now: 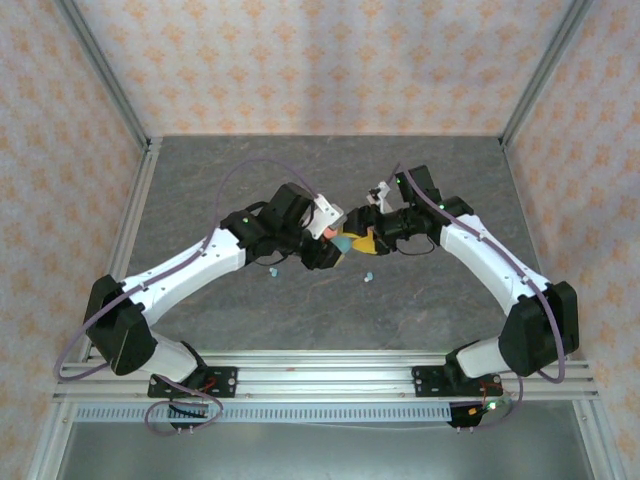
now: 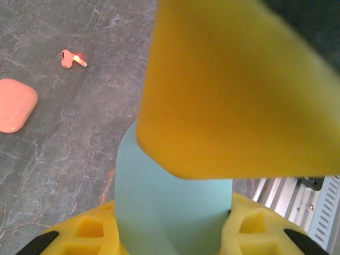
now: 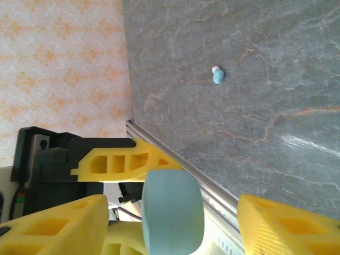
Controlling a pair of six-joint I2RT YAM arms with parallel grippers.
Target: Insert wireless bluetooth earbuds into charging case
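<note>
As the left gripper (image 2: 172,236) clamps a teal oval plastic case (image 2: 170,191), the right gripper (image 3: 171,226) straddles it. Its jaws stand open.

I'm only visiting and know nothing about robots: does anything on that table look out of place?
Nothing looks broken or spilled, but earbuds lie loose on the table. A pink earbud, with an orange glow on it, lies apart from the pink case, and a teal earbud lies alone.
</note>
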